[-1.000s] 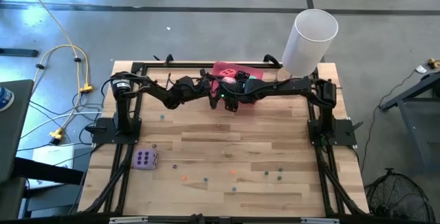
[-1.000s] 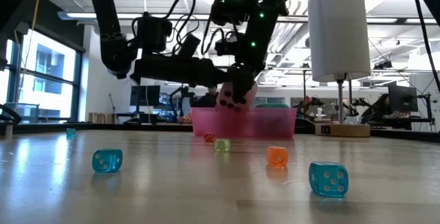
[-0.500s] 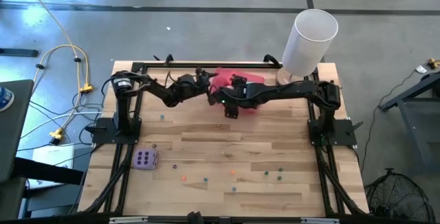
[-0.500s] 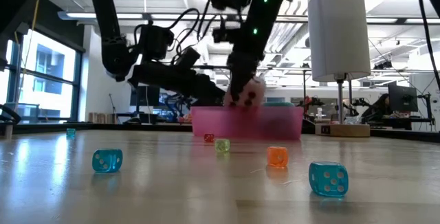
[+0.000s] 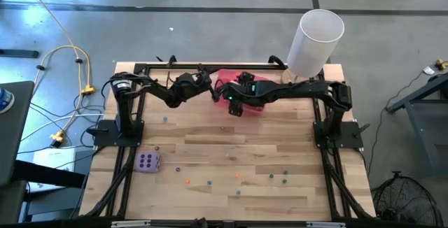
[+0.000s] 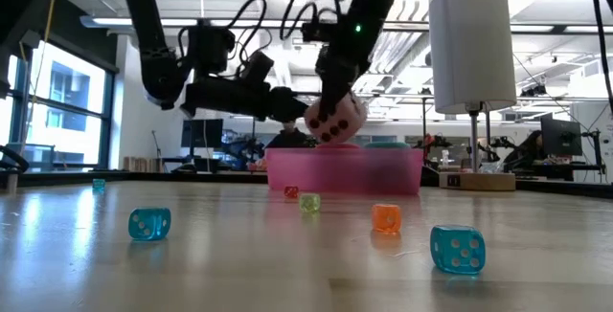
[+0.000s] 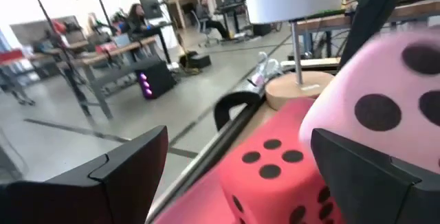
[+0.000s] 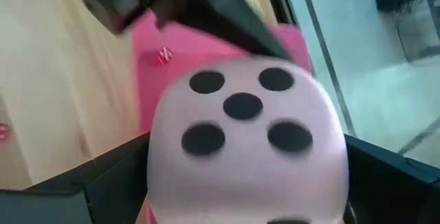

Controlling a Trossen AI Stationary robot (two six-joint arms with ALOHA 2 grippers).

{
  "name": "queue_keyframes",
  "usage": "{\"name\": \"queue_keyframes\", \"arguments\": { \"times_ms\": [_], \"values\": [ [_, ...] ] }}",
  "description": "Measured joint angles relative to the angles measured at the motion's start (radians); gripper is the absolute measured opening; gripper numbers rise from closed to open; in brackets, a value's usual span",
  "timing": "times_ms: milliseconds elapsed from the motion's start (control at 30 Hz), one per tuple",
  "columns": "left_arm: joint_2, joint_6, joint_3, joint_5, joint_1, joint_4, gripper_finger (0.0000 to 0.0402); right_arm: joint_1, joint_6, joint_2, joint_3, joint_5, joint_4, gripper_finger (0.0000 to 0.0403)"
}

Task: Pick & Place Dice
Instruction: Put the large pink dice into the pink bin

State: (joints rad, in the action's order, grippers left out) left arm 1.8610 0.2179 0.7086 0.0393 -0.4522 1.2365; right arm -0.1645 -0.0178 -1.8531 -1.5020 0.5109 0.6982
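Your right tool (image 6: 335, 121) grips the pink die (image 8: 242, 138) between its fingers, just above the pink tray (image 6: 345, 170) at the counter's (image 5: 231, 144) far edge. Your left tool (image 5: 210, 84) hangs wide beside it, over the red die (image 7: 275, 176) in the tray. The purple die (image 5: 148, 162) sits well apart, near the left front.

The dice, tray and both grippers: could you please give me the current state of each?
Pink die: gripped by the right gripper, held above the tray.
Red die: lying in the tray.
Purple die: loose on the table.
Pink tray: upright on the table's far edge.
Right gripper: jaws wide, closed on the pink die.
Left gripper: jaws open, empty, beside the tray.
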Motion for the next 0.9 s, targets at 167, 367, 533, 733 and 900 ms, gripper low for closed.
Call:
{"name": "queue_keyframes", "arguments": {
  "times_ms": [167, 367, 533, 733, 900],
  "values": [
    [-0.009, 0.03, 0.0, 0.095, 0.028, 0.009, 0.0352, -0.02, 0.024, -0.004, 0.001, -0.023, 0.018, 0.04],
    [-0.009, 0.127, 0.0, 0.208, 0.059, 0.003, 0.0352, -0.021, 0.043, -0.004, 0.002, -0.034, 0.027, 0.04],
    [-0.009, 0.148, -0.001, 0.222, 0.079, 0.061, 0.0352, -0.021, 0.047, -0.004, 0.012, -0.038, 0.022, 0.04],
    [-0.009, 0.094, -0.001, 0.198, 0.105, 0.171, 0.0352, -0.021, 0.042, -0.004, 0.012, -0.039, 0.015, 0.04],
    [-0.009, -0.012, -0.001, -0.02, 0.073, 0.057, 0.0353, -0.013, 0.012, -0.004, 0.012, -0.045, -0.037, 0.04]
  ]
}}
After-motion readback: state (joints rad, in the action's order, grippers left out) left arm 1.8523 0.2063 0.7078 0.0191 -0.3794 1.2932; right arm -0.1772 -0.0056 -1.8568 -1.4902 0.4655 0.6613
